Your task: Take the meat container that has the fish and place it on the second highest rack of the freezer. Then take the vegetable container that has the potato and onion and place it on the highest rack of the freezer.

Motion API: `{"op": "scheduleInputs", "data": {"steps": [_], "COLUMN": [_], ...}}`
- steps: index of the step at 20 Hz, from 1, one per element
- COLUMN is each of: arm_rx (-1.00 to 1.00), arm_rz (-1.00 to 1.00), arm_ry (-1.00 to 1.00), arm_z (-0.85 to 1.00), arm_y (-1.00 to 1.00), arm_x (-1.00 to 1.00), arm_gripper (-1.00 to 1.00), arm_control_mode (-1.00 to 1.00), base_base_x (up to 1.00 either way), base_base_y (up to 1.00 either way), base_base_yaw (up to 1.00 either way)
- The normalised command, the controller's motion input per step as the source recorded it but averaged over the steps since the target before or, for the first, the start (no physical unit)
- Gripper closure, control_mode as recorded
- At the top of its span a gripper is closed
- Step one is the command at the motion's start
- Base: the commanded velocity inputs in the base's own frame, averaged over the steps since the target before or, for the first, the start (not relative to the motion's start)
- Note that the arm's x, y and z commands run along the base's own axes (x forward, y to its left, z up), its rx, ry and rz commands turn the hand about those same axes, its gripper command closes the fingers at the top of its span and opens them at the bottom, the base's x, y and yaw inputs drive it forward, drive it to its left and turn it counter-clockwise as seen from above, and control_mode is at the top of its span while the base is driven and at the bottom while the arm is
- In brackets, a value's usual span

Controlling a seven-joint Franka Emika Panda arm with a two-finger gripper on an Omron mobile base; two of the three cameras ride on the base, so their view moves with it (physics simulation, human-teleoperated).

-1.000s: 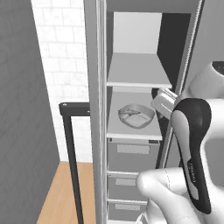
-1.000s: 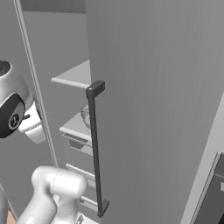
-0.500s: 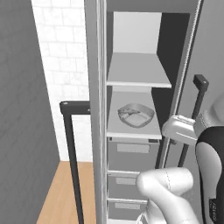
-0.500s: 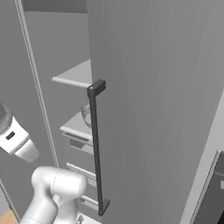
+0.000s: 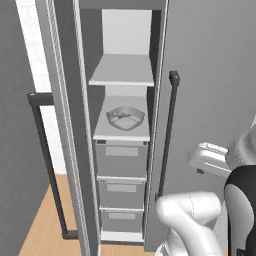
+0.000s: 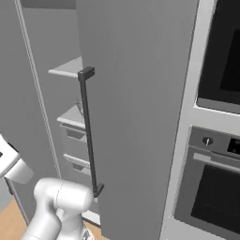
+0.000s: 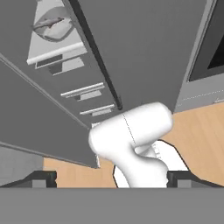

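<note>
Freezer (image 5: pixel 125 130) open, only the left door swung out. Tub (image 5: pixel 125 118) with fish (image 5: pixel 120 118) sits on lower shelf (image 5: pixel 121 133), right above the grey drawers (image 5: pixel 121 159). Fish is just a small grey shape through the translucent wall, hard to make out. Top shelf (image 5: pixel 122 71) bare. In the right base view the door (image 6: pixel 136 117) with its dark handle (image 6: pixel 89 133) blocks most of the interior; only shelf edges and a sliver of the tub (image 6: pixel 80 107) peek past it. Hand view is rolled: tub (image 7: pixel 51 27) at upper left. Gripper (image 7: pixel 111 178) at about mid-height, well apart from the shelves; fingertips (image 7: pixel 43 178) wide apart at the bottom corners, nothing between them. Oven (image 6: pixel 213 187) at right, cropped.
</note>
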Motion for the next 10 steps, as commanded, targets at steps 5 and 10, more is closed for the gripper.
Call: {"op": "scheduleInputs", "data": {"steps": [5,10], "arm_rx": [0.0,0.0], "arm_rz": [0.0,0.0], "arm_ry": [0.0,0.0], "arm_z": [0.0,0.0], "arm_y": [0.0,0.0], "arm_x": [0.0,0.0], "arm_gripper": [-1.0,-1.0], "arm_control_mode": [1.0,1.0], "base_base_x": [0.16,-0.07], "base_base_y": [-1.0,-1.0], "base_base_yaw": [0.0,-0.01]}}
